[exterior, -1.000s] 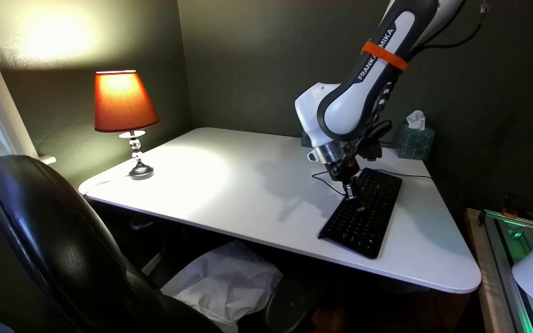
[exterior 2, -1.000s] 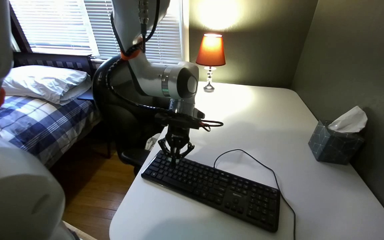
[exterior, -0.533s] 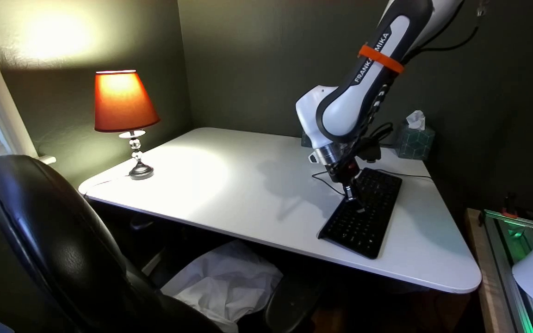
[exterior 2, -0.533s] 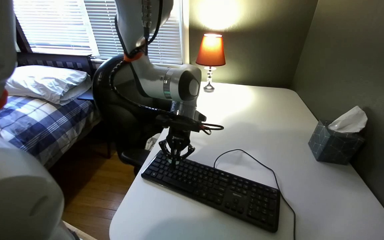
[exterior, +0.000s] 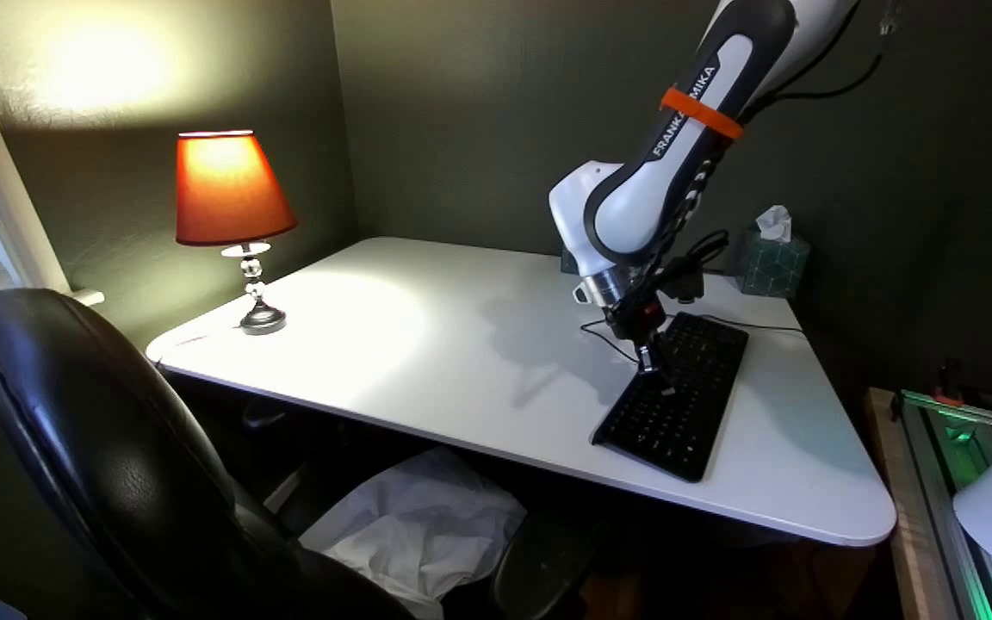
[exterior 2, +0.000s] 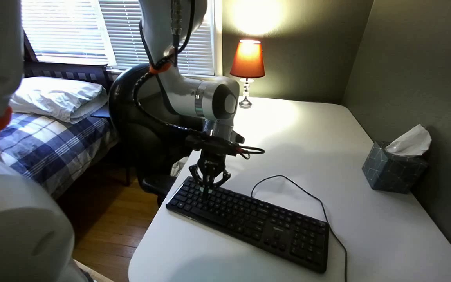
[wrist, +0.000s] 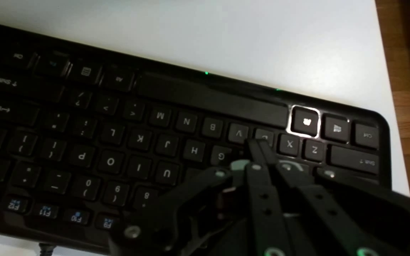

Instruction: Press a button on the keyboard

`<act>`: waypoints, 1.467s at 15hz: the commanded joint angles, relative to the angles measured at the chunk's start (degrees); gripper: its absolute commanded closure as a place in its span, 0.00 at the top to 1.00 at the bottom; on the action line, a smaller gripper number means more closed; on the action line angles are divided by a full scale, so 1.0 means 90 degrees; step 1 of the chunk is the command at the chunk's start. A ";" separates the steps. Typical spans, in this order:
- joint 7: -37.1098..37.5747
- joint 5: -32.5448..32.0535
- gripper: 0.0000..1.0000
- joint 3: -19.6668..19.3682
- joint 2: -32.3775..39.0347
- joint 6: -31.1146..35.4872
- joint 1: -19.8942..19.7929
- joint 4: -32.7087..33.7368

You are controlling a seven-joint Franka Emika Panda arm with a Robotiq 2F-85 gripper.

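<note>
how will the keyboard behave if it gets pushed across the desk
The keyboard is probably stiff: it lies straight in both exterior views. Low and flat on the desk, it would likely slide rather than tip. The cable, joined at one long edge, may tug as it moves.

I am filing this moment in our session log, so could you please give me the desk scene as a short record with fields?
Surface: white desk
Task object: black keyboard, lying on the desk
Tool: pincer, shut, pointing down at the keyboard
Tool end: seen between the V key and the X key in the wrist view
Key press: cannot be told from these views
Light: orange-red lamp, lit, standing on the desk
Also on desk: tissue box, white tissue sticking out
Seat: black chair beside the desk
</note>
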 commanded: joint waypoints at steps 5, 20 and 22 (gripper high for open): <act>-0.0102 0.0123 0.00 -0.0017 0.0237 -0.0123 -0.0042 0.0200; -0.0132 0.0190 0.00 -0.0014 0.0440 -0.0222 -0.0086 0.0381; -0.0132 0.0203 0.00 -0.0015 0.0450 -0.0248 -0.0092 0.0402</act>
